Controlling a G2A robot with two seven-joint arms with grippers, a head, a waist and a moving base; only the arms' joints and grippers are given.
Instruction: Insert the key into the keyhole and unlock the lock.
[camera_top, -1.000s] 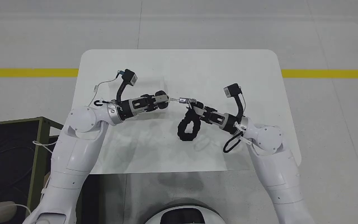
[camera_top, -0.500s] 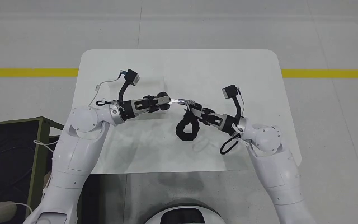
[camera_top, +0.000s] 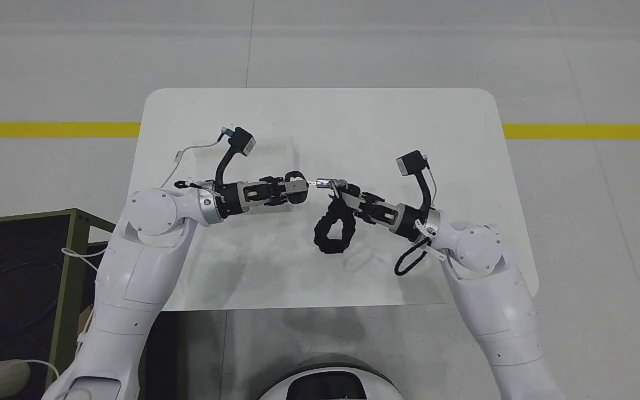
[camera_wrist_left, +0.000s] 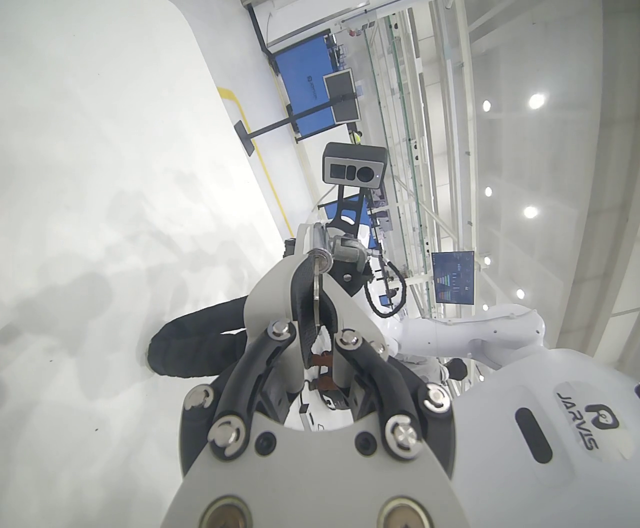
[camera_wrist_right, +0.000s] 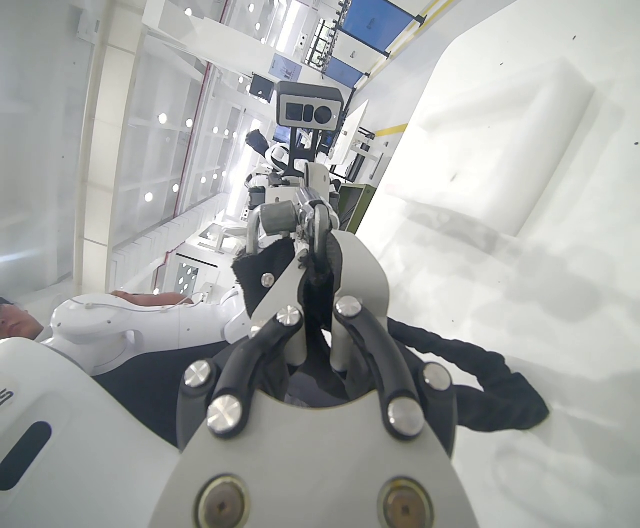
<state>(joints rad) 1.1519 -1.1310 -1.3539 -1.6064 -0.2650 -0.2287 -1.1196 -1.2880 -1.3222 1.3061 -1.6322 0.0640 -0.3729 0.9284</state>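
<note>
In the middle of the top view, the left gripper (camera_top: 298, 186) and right gripper (camera_top: 337, 187) face each other, tips near, both well in from every edge of the white table (camera_top: 400, 120). The right jaws are clamped on the lock (camera_wrist_right: 277, 217) — its black cable loop (camera_top: 333, 228) hangs lower in the frame. The left jaws pinch the key (camera_wrist_left: 317, 295), its tip at the lock's cylinder — whether it is seated I cannot tell.

Shiny metal key (camera_wrist_left: 317, 299), matt cloth-sleeved cable (camera_top: 333, 233)
</note>
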